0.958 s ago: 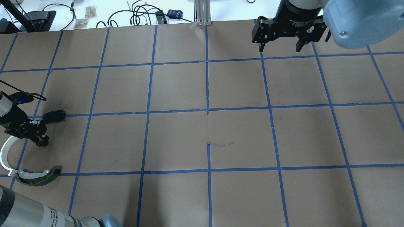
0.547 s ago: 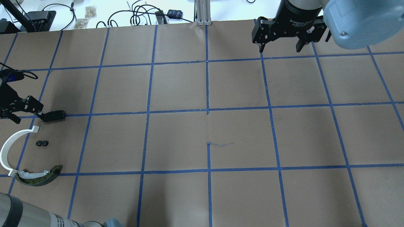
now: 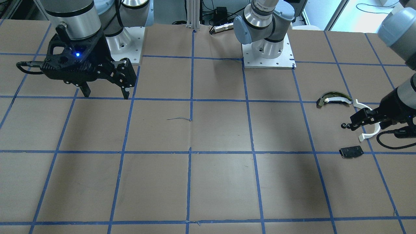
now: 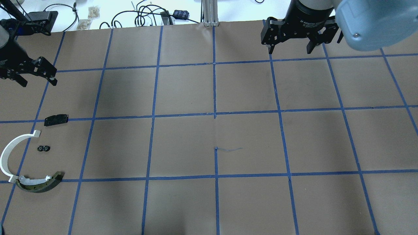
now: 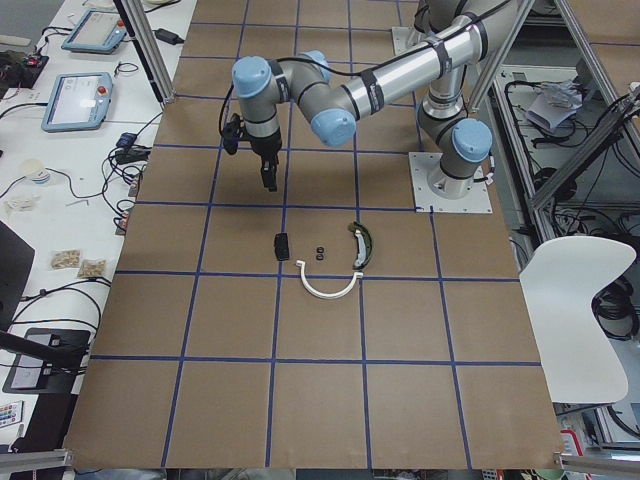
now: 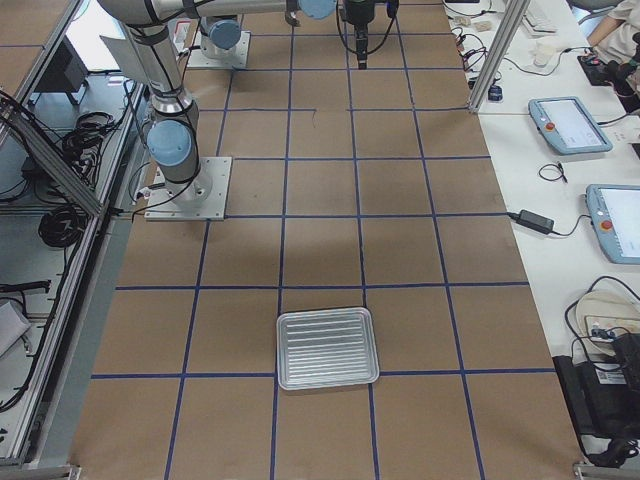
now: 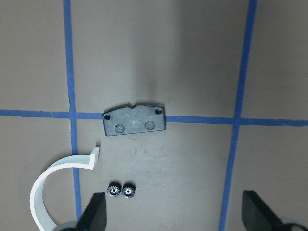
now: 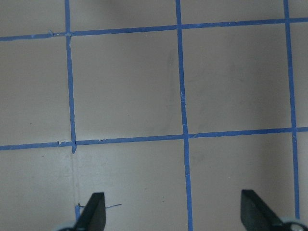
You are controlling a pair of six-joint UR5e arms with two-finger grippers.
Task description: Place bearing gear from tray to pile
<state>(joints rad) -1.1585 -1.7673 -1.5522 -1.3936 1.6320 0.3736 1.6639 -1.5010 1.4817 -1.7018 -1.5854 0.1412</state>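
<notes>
The bearing gear, two tiny black toothed wheels side by side, lies on the paper within the pile. It also shows in the left wrist view. Around it lie the white half-ring strip, the curved black-and-tan piece and the flat black plate with holes. My left gripper is open and empty, raised, and stands above the table near the plate. My right gripper is open and empty, high over the far right of the table. The tray shows only in the exterior right view and looks empty.
The table is brown paper with a blue tape grid. Cables and small devices lie past the far edge. The arm bases stand on the robot's side.
My left gripper was low over the gear's spot one second ago. It let the gear go onto the paper, rose and moved away toward the far edge. The right arm has not moved.
</notes>
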